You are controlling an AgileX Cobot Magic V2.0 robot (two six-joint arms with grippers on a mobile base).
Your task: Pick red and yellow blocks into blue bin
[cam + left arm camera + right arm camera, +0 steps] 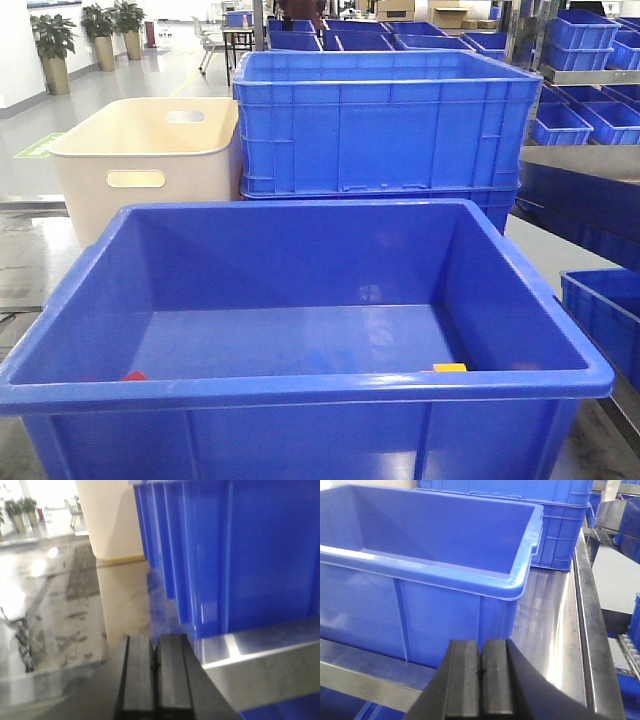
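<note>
The blue bin fills the front view, its thick rim nearest me. Inside it, just behind the near wall, a bit of the red block shows at the left and the top of the yellow block at the right; the rim hides most of both. My left gripper is shut with nothing in it, low outside the bin's left wall. Also shut and empty, my right gripper sits outside the bin's right corner, over the steel table. Neither gripper appears in the front view.
A cream tub with handle slots stands behind the bin at the left. A ribbed blue crate stands behind it at the right. More blue crates line the right side on shelves. The table edge runs close to the right gripper.
</note>
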